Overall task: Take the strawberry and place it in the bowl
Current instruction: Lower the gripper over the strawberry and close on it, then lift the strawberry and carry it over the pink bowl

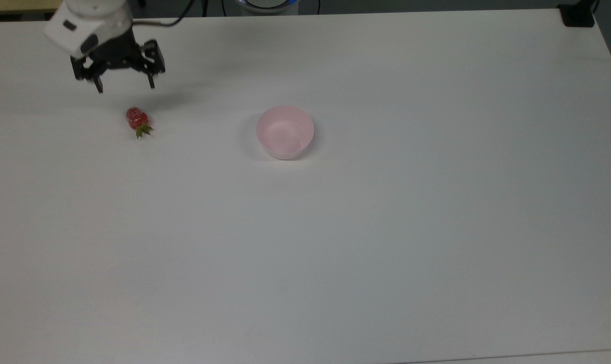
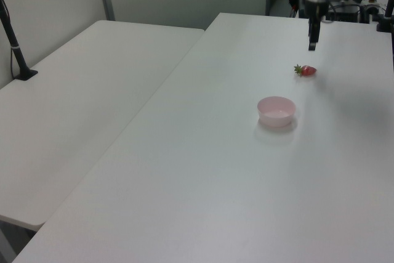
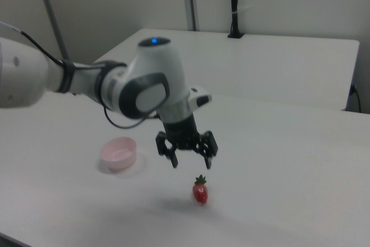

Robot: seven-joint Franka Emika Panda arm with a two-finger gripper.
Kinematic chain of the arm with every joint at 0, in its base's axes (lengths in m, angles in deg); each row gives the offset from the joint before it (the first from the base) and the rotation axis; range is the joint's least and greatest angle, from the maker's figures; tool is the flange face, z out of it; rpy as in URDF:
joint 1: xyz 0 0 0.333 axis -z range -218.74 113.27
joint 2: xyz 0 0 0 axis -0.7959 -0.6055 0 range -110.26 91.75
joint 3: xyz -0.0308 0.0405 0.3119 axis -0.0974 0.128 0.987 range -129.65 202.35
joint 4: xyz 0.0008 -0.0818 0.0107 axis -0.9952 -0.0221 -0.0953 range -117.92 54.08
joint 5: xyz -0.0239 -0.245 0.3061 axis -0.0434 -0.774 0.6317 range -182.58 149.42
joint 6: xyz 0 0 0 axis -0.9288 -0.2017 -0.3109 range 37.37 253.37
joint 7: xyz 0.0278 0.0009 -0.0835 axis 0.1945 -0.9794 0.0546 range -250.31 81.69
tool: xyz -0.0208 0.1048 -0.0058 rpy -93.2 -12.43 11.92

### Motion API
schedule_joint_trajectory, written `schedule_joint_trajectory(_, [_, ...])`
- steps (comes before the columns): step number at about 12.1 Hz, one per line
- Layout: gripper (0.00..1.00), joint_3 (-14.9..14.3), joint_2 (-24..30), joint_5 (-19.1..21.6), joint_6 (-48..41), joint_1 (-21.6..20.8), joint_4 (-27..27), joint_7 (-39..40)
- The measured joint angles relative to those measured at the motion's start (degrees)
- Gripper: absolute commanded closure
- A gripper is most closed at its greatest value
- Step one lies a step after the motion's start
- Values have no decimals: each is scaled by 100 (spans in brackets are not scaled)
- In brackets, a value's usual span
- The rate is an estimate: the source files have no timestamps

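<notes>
Lying on its side on the white table (image 1: pixel 386 242), the strawberry (image 1: pixel 137 120) sits in the right view nearest the camera, with its green cap pointing away and its red tip toward the near edge; in the top view it rests toward the table's upper left corner, cap pointing down the frame. Just above and slightly behind it in the right view hangs the gripper (image 3: pixel 191 165), its two black fingers spread wide apart and pointing down, holding nothing and clear of the fruit. In the top view the gripper (image 1: pixel 126 87) is just above the strawberry in the frame, between it and the table's top edge. Beyond the gripper in the right view, the pink bowl (image 3: pixel 119 153) stands upright and empty on the table, well apart from the strawberry; in the top view the bowl (image 1: pixel 285 132) is to the strawberry's right, nearer the table's middle. In the left view the strawberry (image 2: pixel 306 70) lies behind the bowl (image 2: pixel 276 111), toward the far edge. A second white table (image 2: pixel 92 97) adjoins in the left view.
</notes>
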Motion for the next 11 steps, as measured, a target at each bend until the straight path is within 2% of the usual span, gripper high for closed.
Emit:
schedule_joint_trajectory(3, [0, 2, -608, -6, 757, 107, -214, 29])
schedule_joint_trajectory(4, [6, 5, -819, -6, 974, 106, -214, 29])
schedule_joint_trajectory(5, [17, 7, -957, -6, 1080, 106, -212, 29])
schedule_joint_trajectory(7, [54, 12, -1085, -6, 1094, 106, -203, 31])
schedule_joint_trajectory(8, [58, 18, -1083, -6, 1094, 105, -189, 32])
schedule_joint_trajectory(11, [58, 43, -1072, -6, 1094, 98, -154, -3])
